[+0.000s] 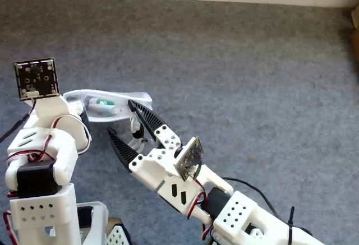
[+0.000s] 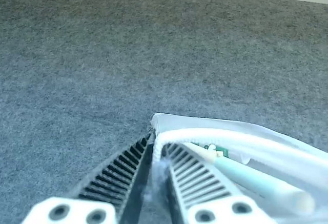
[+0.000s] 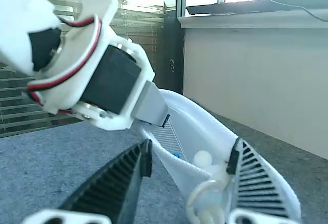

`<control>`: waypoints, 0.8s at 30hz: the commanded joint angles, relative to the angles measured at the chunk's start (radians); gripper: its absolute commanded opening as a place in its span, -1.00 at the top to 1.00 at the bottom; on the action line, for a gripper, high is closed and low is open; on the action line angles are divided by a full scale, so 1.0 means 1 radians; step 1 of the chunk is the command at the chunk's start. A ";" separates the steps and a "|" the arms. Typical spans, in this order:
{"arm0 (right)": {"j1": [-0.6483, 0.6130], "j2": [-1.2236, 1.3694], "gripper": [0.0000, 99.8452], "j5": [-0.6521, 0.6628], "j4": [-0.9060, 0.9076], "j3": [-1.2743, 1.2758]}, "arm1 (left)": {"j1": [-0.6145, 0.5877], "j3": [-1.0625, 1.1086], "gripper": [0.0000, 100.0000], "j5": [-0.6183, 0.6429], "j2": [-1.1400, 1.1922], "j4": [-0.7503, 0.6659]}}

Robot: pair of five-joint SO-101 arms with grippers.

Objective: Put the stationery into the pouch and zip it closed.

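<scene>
One clear pouch [image 1: 112,100] is held up above a grey carpet-like surface [image 1: 252,60], with two robot arms meeting at it. The left gripper [image 2: 152,137] is pinched tight on one end of the pouch, its two black ribbed fingers [image 2: 115,170] pressed together over the white edge. Inside the pouch, beside that pinched end, lie two visible pieces of stationery: one pale mint tube [image 2: 256,180] and one white piece with green marks [image 2: 212,151]. The right gripper [image 1: 119,116] is at the other end of the pouch, its two fingers [image 3: 120,178] spread wide and gripping nothing. Between them sit the pouch's end and one white zip ring [image 3: 202,196], close against one finger
</scene>
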 commanded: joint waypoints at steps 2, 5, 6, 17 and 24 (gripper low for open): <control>-0.001 -0.007 0.53 0.009 0.015 -0.021 | 0.001 0.008 0.98 -0.011 0.041 -0.018; -0.012 -0.117 0.53 0.058 0.021 -0.013 | 0.001 0.008 0.98 -0.011 0.041 -0.018; -0.018 -0.166 0.53 0.101 0.025 -0.013 | 0.001 0.008 0.98 -0.011 0.041 -0.018; -0.059 -0.351 0.53 0.135 0.412 -0.070 | 0.001 0.008 0.98 -0.011 0.041 -0.018; -0.053 -0.352 0.53 0.135 0.455 0.042 | 0.001 0.008 0.98 -0.011 0.041 -0.018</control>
